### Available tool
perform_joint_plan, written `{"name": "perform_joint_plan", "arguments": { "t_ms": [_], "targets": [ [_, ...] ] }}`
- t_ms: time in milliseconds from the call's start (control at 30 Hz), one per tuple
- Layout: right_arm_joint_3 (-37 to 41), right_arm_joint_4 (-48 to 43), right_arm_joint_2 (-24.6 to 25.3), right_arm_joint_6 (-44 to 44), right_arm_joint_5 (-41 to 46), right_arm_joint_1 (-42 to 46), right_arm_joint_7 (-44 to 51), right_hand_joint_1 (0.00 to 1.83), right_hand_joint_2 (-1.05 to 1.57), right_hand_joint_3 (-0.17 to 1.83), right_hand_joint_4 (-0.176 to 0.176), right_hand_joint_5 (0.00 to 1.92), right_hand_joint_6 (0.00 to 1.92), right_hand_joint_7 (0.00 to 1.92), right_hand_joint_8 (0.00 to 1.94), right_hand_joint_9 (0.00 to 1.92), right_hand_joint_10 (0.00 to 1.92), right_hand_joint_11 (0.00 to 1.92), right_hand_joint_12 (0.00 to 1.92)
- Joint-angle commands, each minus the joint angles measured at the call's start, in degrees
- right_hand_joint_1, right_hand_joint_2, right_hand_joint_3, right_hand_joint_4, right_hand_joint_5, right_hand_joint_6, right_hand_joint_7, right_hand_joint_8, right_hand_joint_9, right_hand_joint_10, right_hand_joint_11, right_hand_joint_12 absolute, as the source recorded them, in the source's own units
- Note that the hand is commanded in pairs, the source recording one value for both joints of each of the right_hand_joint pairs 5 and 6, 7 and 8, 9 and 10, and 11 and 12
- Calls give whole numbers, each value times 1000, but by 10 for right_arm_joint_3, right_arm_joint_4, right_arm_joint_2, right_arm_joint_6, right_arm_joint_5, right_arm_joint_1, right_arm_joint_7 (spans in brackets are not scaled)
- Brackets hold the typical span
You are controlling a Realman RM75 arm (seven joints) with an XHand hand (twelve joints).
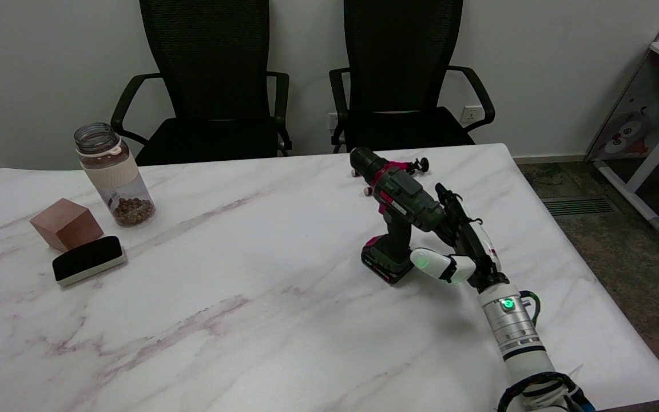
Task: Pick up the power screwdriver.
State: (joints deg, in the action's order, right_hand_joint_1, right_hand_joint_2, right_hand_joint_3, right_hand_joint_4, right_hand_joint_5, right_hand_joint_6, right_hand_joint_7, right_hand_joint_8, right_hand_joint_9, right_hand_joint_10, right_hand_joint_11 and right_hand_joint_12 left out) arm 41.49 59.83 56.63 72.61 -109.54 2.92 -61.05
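The power screwdriver, dark green with red trim and a black battery base, stands upright on the marble table right of centre, its chuck pointing to the far left. My right hand is right beside it on its right. The fingers are spread and reach up behind the rear of the tool's body. The white thumb tip lies close to the battery base. The hand holds nothing. Whether the fingers touch the tool cannot be told.
At the table's left stand a glass jar with brown bits inside, a pinkish wooden block and a black-and-white eraser. A small red and black object lies behind the screwdriver. Two black office chairs stand beyond the far edge.
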Motion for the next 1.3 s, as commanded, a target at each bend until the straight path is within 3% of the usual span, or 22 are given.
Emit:
{"name": "perform_joint_plan", "arguments": {
  "t_ms": [33, 1300],
  "targets": [
    [-16, -31, 33, -12, -1, -43, 9, 835, -18, 677, 6, 0, 0, 0, 0, 283, 283, 409, 409],
    [-61, -29, 55, -64, -2, -105, 12, 820, 26, 638, -1, 0, 0, 0, 0, 227, 227, 340, 340]
  ]
}}
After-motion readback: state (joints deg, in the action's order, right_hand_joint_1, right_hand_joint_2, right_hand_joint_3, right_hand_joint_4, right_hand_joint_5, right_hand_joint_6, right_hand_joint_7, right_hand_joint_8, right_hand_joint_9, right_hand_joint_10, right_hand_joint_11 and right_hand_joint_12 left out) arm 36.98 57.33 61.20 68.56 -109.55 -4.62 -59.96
